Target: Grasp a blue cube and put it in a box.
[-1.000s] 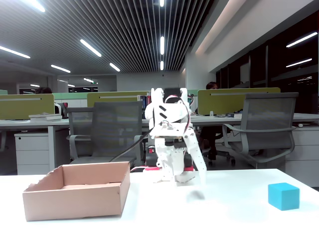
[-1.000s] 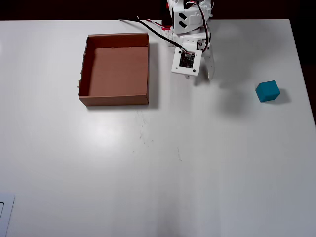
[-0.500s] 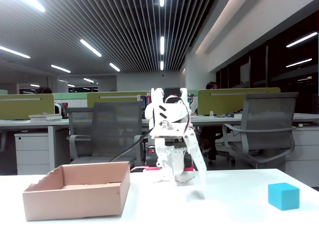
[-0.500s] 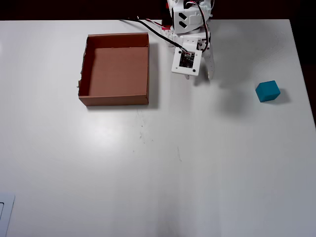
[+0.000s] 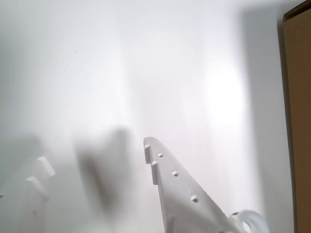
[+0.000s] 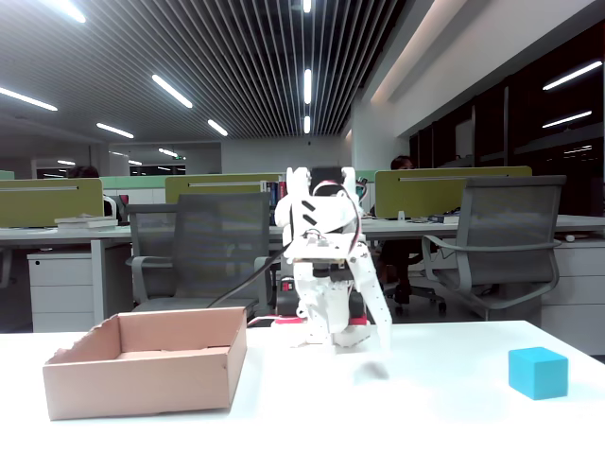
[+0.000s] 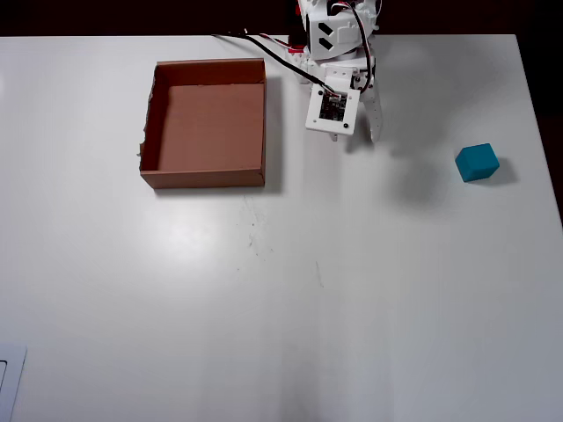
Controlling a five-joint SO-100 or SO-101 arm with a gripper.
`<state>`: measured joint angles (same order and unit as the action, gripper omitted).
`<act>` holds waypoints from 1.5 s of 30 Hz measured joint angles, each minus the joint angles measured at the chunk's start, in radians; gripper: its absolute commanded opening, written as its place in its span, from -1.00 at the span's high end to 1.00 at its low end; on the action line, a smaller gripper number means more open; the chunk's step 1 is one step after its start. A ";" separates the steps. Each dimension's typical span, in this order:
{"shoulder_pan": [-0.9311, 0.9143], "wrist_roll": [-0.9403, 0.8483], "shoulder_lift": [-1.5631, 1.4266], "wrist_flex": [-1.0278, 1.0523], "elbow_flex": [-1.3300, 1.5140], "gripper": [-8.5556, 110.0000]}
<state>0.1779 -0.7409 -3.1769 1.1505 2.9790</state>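
The blue cube (image 7: 477, 163) sits on the white table near its right edge, also at the right in the fixed view (image 6: 538, 372). It is not in the wrist view. The box (image 7: 203, 178), a shallow tan cardboard tray, stands empty at the back left (image 6: 142, 383); a strip of its wall shows at the right edge of the wrist view (image 5: 299, 97). My gripper (image 7: 373, 132) hangs folded near the arm's base, between box and cube and apart from both (image 6: 379, 342). In the wrist view the gripper (image 5: 95, 153) is open, with bare table between its jaws.
The white arm's base (image 7: 334, 26) and its cables stand at the table's back edge. A pale flat object (image 7: 7, 382) lies at the front left corner. Office chairs and desks fill the background behind the table.
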 measured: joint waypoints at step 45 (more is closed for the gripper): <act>0.405 0.038 1.035 0.206 -0.979 0.18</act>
<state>0.5829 -0.7026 -2.1414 1.3560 2.0003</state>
